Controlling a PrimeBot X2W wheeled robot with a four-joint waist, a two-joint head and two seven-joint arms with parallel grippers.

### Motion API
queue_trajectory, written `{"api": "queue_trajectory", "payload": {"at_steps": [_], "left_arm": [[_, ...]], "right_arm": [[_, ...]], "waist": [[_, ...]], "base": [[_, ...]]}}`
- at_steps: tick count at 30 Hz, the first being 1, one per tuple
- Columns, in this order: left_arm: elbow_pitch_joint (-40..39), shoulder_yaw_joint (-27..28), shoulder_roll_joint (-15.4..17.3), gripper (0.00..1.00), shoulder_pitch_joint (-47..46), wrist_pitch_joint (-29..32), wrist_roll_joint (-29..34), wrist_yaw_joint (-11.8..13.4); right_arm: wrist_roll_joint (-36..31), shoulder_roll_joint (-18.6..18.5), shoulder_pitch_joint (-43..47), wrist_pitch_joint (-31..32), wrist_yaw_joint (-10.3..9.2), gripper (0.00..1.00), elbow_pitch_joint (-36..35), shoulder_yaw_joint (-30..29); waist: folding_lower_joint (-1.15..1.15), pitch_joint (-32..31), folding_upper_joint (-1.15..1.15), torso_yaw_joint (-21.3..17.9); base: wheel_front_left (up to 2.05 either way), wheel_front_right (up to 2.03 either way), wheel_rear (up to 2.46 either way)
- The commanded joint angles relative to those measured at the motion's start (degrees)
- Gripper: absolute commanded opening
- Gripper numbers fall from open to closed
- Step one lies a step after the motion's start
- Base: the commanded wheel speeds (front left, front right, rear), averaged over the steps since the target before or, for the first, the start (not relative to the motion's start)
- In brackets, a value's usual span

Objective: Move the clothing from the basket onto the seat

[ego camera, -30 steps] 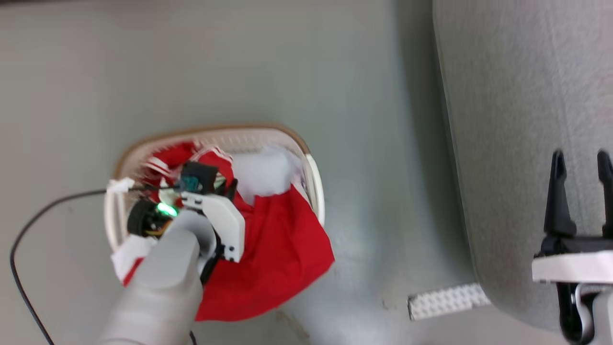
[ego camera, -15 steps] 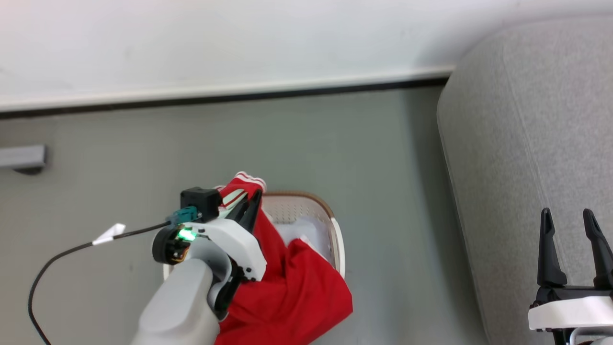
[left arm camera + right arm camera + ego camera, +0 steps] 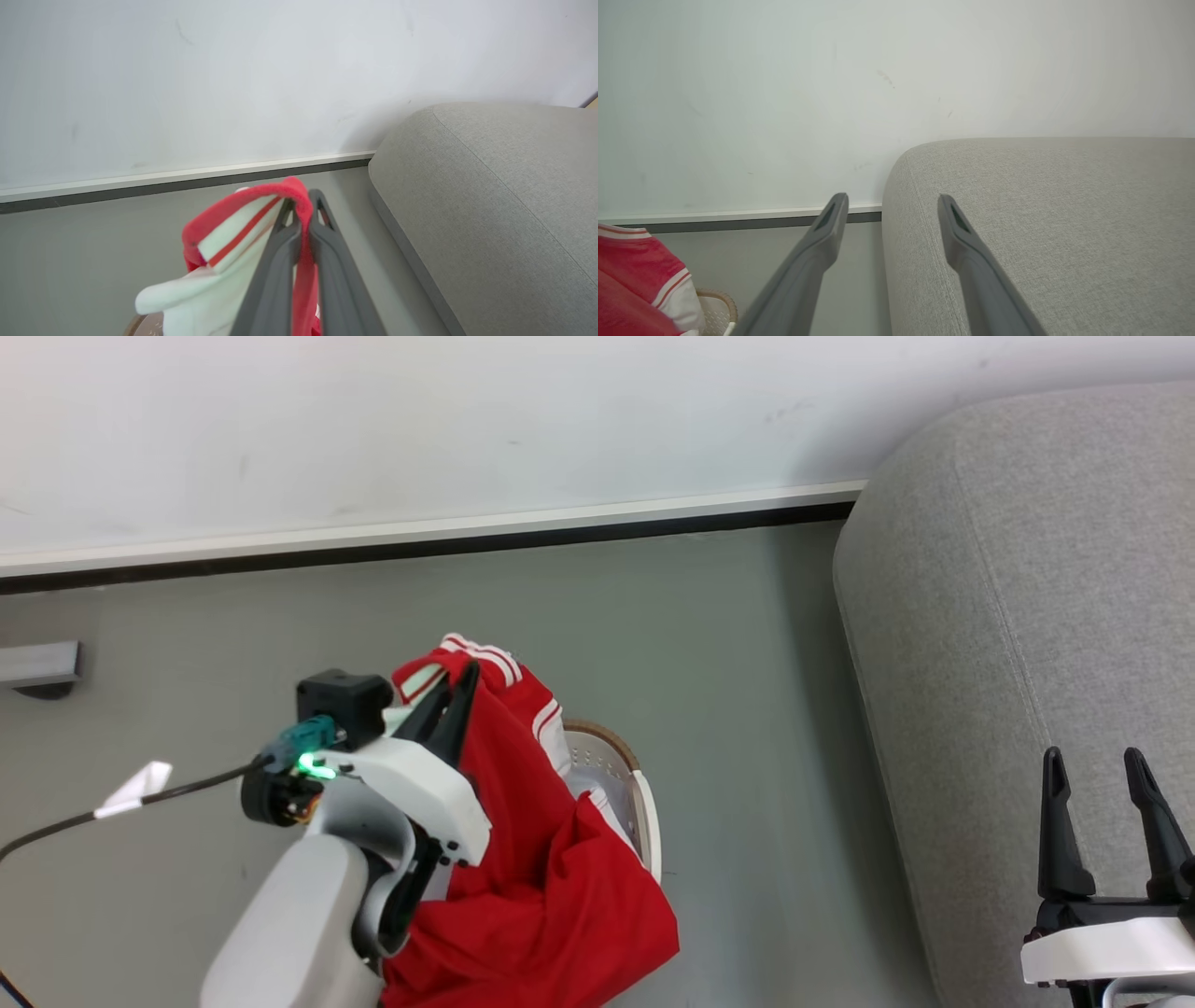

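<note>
My left gripper [image 3: 457, 686] is shut on a red garment with white stripe trim, the clothing [image 3: 532, 859], and holds it lifted above the basket [image 3: 644, 803]. The cloth hangs from the fingertips down over the basket, whose cream perforated wall and brown rim peek out at the right. In the left wrist view the red fabric [image 3: 299, 205] is pinched between the closed fingers [image 3: 275, 261]. The grey seat [image 3: 1018, 644] lies to the right. My right gripper [image 3: 1094, 767] stands open over the seat's near part, nothing between its fingers; the same open gripper [image 3: 892, 205] shows the seat [image 3: 1041, 219] ahead.
A white wall with a white-and-dark baseboard [image 3: 420, 537] runs along the far side of the grey floor [image 3: 747, 709]. A grey bracket [image 3: 37, 665] sits at the far left. A black cable with a white tag [image 3: 135, 784] trails from my left wrist.
The camera has tilted up, bringing the wall into view. My left gripper has risen out of the basket with the red garment, lifting it higher over the last half second. The right gripper stays open.
</note>
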Motion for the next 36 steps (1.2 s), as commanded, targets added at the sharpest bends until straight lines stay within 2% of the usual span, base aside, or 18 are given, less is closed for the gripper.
{"api": "queue_trajectory", "payload": {"at_steps": [1,7,18,26,36], "left_arm": [[-1.5,0.3,0.7,0.0,0.5,0.2,0.6,0.4],[-6.5,0.7,2.1,0.0,-0.3,1.5,1.3,1.8],[-9.4,1.2,3.0,0.0,-3.3,-0.1,2.5,2.8],[-14.9,0.9,3.5,0.0,-3.7,0.0,2.6,3.3],[-23.1,0.2,3.8,0.0,-0.5,1.8,1.4,4.1]], "right_arm": [[0.2,0.0,0.5,0.0,-0.14,1.0,0.1,0.1],[0.6,0.0,-0.1,0.0,-0.14,1.0,0.2,0.5],[1.2,0.0,-0.5,0.0,-0.14,1.0,0.7,1.9],[0.2,0.0,0.9,0.0,-0.14,1.0,0.8,1.6],[-1.6,0.0,3.9,0.0,-0.14,1.0,0.2,1.9]], "waist": [[0.01,0.2,0.0,-0.3],[0.01,1.3,0.0,-1.0],[0.01,2.1,0.0,-1.9],[0.01,-0.6,0.0,-2.1],[0.01,-7.9,0.0,-1.5]], "base": [[0.0,0.0,0.0],[0.0,0.0,0.0],[0.0,0.0,0.0],[0.0,0.0,0.0],[0.0,0.0,0.0]]}}
